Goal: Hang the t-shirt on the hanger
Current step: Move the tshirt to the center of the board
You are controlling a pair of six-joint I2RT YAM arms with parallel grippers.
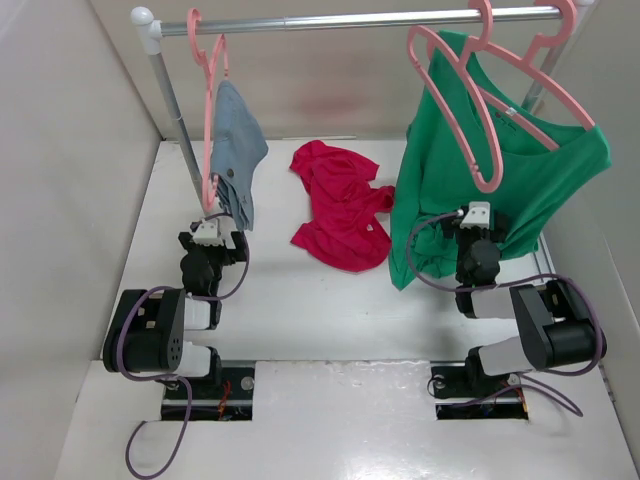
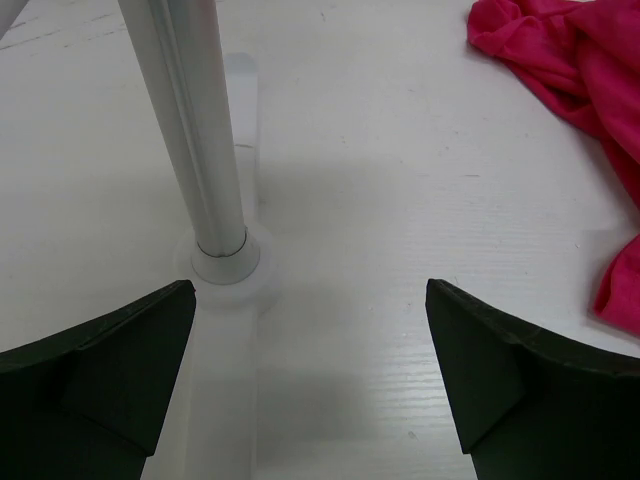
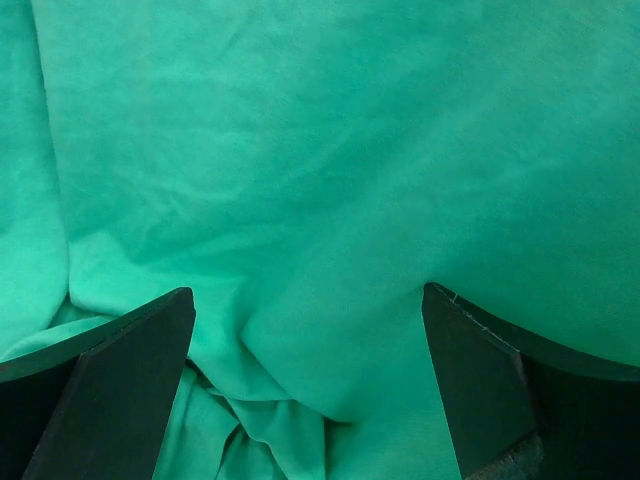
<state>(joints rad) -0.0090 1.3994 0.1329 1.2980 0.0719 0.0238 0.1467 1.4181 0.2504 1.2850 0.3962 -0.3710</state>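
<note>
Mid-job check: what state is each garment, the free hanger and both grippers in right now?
t-shirt: crumpled on the table, not on any hanger.
hanger: empty, hooked on the rail in front of the green top.
green top: hanging from the rail.
blue-grey garment: hanging at the rail's left end.
left gripper: open, empty, near the rail post.
right gripper: open, empty, facing the green top.

t-shirt [image 2: 560, 50] partly beyond left wrist view's edge
</note>
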